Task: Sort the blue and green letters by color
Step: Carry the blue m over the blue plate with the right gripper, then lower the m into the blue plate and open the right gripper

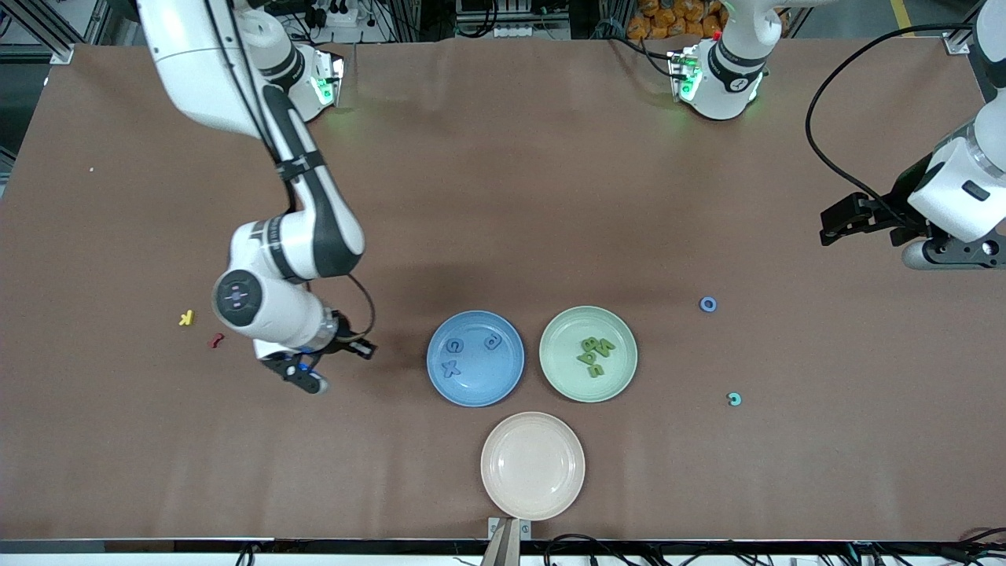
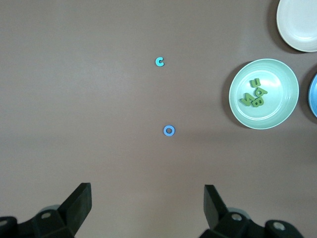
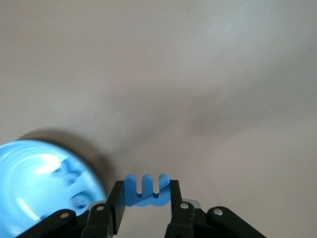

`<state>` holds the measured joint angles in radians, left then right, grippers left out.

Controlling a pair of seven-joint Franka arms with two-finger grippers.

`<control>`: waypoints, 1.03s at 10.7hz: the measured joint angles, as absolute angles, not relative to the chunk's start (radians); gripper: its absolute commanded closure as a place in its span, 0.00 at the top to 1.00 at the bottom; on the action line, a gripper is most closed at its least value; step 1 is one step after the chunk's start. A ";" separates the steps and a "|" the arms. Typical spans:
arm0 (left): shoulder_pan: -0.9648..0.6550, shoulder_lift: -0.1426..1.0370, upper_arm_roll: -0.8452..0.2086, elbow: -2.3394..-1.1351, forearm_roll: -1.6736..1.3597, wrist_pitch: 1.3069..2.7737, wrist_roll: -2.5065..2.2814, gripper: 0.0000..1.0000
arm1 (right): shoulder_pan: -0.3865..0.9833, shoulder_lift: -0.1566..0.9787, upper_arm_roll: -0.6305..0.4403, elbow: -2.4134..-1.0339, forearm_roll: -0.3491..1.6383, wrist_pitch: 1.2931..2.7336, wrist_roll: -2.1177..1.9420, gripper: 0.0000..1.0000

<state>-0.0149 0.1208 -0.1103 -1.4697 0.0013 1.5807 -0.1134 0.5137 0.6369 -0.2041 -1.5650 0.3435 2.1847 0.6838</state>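
My right gripper (image 1: 303,377) hangs over the table between the small red letter and the blue plate (image 1: 479,387), shut on a blue comb-shaped letter (image 3: 147,186). In the right wrist view that gripper (image 3: 146,196) pinches the letter by its two sides. Three blue letters (image 1: 453,346) lie in the blue plate. Several green letters (image 1: 595,354) lie in the green plate (image 1: 570,379). A blue ring letter (image 1: 708,304) and a teal c (image 1: 734,399) lie loose toward the left arm's end. My left gripper (image 1: 835,223) waits there, open and holding nothing. Its wrist view shows the ring (image 2: 169,130) and the c (image 2: 159,61).
A beige plate (image 1: 533,465) sits nearer the front camera than the other two plates, with nothing in it. A yellow k (image 1: 186,317) and a dark red letter (image 1: 214,340) lie at the right arm's end, beside my right gripper.
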 measured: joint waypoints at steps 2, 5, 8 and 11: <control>-0.015 0.121 -0.110 -1.470 0.001 1.581 -0.113 1.00 | 0.576 0.662 -0.205 -1.514 0.357 2.187 0.834 0.00; -0.015 0.121 -0.110 -1.470 0.001 1.581 -0.113 1.00 | 0.629 0.708 -0.202 -1.430 0.396 2.244 1.019 0.84; -0.015 0.121 -0.110 -1.470 0.001 1.584 -0.113 1.00 | 0.655 0.744 -0.161 -1.388 0.403 2.378 1.209 1.00; -0.015 0.122 -0.110 -1.470 0.001 1.586 -0.113 1.00 | 0.662 0.758 -0.157 -1.382 0.403 2.407 1.230 1.00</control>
